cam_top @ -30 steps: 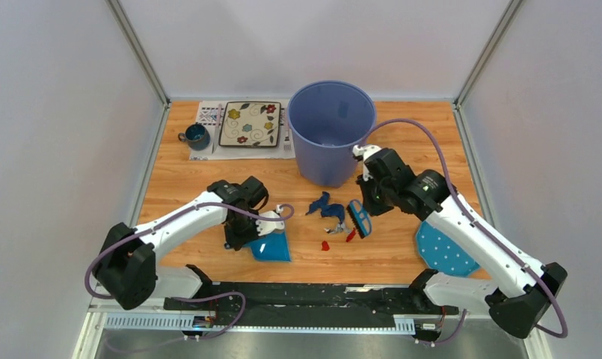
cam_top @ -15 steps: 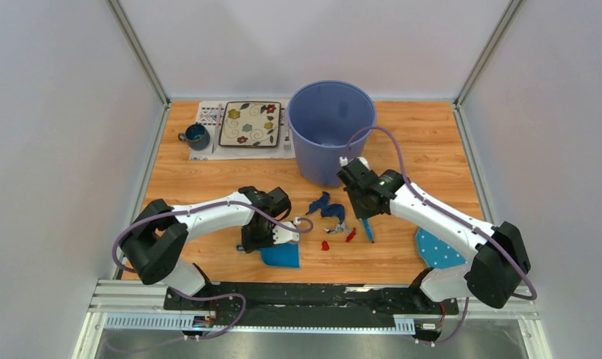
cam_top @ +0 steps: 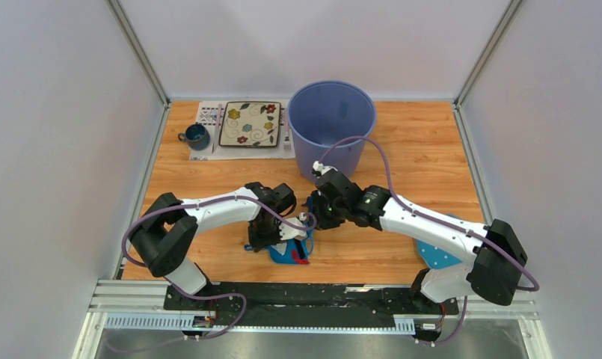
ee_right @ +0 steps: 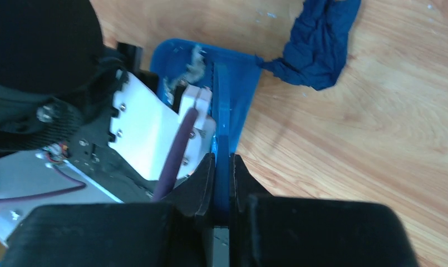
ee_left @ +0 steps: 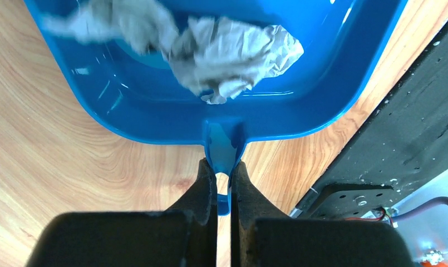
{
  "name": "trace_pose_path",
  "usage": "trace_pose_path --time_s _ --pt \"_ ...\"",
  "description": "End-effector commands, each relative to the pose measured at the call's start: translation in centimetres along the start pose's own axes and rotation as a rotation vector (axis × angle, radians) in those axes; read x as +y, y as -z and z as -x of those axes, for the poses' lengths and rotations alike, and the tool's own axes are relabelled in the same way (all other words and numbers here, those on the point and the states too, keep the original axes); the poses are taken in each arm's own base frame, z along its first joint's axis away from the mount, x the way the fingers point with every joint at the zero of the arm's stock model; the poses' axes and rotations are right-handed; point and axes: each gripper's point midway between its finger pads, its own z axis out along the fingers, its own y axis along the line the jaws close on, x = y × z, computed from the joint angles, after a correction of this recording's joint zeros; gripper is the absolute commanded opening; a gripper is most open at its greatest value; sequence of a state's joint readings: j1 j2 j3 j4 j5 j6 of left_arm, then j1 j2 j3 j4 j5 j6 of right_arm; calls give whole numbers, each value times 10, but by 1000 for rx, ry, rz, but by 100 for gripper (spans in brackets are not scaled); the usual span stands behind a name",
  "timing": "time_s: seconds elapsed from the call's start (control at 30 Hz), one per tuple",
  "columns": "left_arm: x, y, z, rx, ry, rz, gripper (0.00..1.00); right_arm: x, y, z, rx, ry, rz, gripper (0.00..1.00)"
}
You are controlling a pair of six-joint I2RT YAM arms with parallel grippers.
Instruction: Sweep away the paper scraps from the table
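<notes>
At the table's near edge: the left gripper (ee_left: 223, 169) is clamped tight on the stub handle of a shallow blue plastic dustpan (ee_left: 154, 125) lying flat on the wood.
Right claw: the right gripper (ee_right: 221, 167) is closed on the thin handle of a small blue hand brush (ee_right: 221, 117), its head at the pan's mouth.
Change: a second ago the brush stood well right of the pan, with the paper scraps (ee_left: 227, 50) strewn between; it has since swept across, and the pan has slid right to meet it.
Scraps: crumpled silver-grey pieces lie inside the pan with a red bit (cam_top: 301, 256); a dark blue crumpled scrap (ee_right: 319, 50) sits on the wood just beside the pan.
Meaning: most of the pile looks gathered; the blue piece probably needs another stroke.
Surface: orange-brown wood-grain table (cam_top: 417, 142), carrying a tall blue plastic bin (cam_top: 332, 142), a patterned placemat (cam_top: 208, 112) with a square flowered plate (cam_top: 250, 123), and a blue polka-dot cloth (cam_top: 436, 254).
Room: plain white walls, metal corner posts.
</notes>
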State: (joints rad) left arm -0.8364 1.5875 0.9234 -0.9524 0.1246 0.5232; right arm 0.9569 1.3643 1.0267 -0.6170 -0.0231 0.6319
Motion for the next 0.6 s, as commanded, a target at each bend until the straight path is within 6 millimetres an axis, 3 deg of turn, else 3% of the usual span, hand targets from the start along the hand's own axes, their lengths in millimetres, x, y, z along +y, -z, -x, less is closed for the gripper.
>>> trace_pose_path --time_s 0.0,0.13,0.2,0.43,0.57 --pt "-8 2 7 -53 6 -33 0 47 17 43 -151 -68 181 0" --pt "-14 11 12 -135 39 -83 0 36 36 51 -188 -12 120 0" --pt "-15 13 14 -172 64 -108 0 20 47 58 -224 10 32 0" --pt "-15 27 8 -301 136 -139 0 -1 120 92 -404 86 -88 0" --pt "-13 40 3 -343 171 -108 0 -19 128 85 -378 89 -124 0"
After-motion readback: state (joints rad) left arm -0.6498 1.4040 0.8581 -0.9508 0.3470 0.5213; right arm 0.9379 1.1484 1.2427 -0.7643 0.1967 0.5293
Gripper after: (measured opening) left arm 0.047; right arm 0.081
